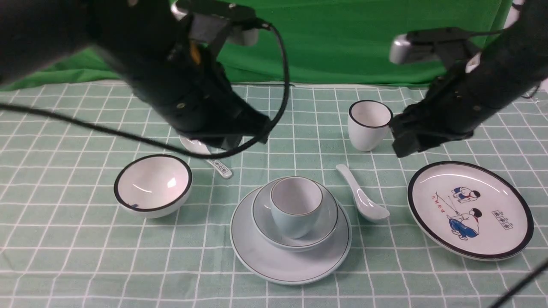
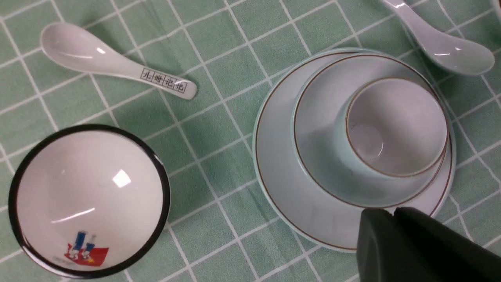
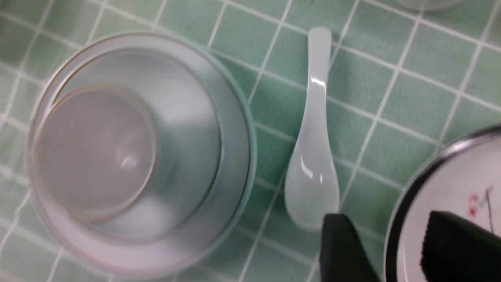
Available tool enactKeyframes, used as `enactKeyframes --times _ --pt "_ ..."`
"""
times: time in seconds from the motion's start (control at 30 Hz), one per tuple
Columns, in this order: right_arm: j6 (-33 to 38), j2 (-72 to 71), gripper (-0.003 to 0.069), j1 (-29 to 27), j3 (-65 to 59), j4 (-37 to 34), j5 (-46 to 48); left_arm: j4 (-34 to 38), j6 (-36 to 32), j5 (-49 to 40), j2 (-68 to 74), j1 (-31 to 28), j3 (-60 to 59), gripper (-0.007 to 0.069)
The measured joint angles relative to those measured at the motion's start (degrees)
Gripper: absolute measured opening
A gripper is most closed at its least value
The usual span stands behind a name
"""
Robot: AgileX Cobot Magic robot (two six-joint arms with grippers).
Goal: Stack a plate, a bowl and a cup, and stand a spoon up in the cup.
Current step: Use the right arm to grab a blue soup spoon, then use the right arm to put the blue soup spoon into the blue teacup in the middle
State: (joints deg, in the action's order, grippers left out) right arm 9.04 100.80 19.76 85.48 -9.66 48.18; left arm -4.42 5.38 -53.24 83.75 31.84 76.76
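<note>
Right wrist view has the spoon [image 3: 313, 156] flat on the bench [image 3: 411, 78], its scoop end just beside one tip of the right jaws, which stand apart; their other tip hangs over the cartoon plate [image 3: 442, 188]; the spoon lies between that plate and the stack, touching neither; the cup [image 1: 295, 205] sits in the bowl [image 1: 332, 218] on the plate [image 1: 265, 256]; left jaws, pressed together, hang over the plate's edge; black-rimmed cup [image 1: 369, 124], black-rimmed bowl [image 1: 152, 186] and printed spoon [image 1: 219, 167] lie well apart.
</note>
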Motion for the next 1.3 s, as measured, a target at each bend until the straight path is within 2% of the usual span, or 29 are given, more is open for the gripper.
enactKeyframes --times 0.17,0.33,0.67,0.73,0.8,0.83,0.9,1.17,1.27,1.3 --pt "-0.82 10.83 0.0419 0.52 7.98 0.63 -0.28 0.13 1.52 8.28 -9.05 -0.13 -13.32 0.0011" --pt "-0.88 19.16 0.0423 2.16 14.24 0.65 -0.70 0.02 3.95 9.73 -14.60 -0.24 -21.41 0.0011" --pt "-2.16 28.77 0.0419 4.33 17.97 1.48 -0.70 -0.15 4.20 7.18 -16.10 -0.34 -23.94 0.0011" --pt "-2.38 29.03 0.0384 4.48 18.23 1.56 -1.04 -0.15 4.20 7.18 -16.11 -0.34 -23.94 0.0011" --pt "-2.44 29.03 0.0298 4.48 18.29 1.87 -1.10 -0.15 4.33 7.18 -16.13 -0.34 -24.00 0.0011" --pt "-2.35 29.03 0.0232 4.48 18.29 1.87 -1.10 -0.15 4.41 7.18 -16.13 -0.34 -24.00 0.0011" --pt "-2.07 29.05 0.0155 4.48 18.29 1.77 -1.03 -0.15 4.60 7.18 -16.13 -0.34 -24.00 0.0011" --pt "-1.96 18.05 0.0167 4.96 17.55 1.72 -0.47 -0.15 4.92 7.12 -16.13 -0.34 -24.00 0.0011" --pt "-1.91 10.03 0.0167 6.74 13.69 1.75 -5.83 -0.15 4.92 7.63 -16.13 -0.34 -24.00 0.0011" --pt "-1.91 6.06 0.0167 7.95 11.25 1.75 -10.15 -0.15 4.92 7.87 -16.13 -0.34 -24.00 0.0011"
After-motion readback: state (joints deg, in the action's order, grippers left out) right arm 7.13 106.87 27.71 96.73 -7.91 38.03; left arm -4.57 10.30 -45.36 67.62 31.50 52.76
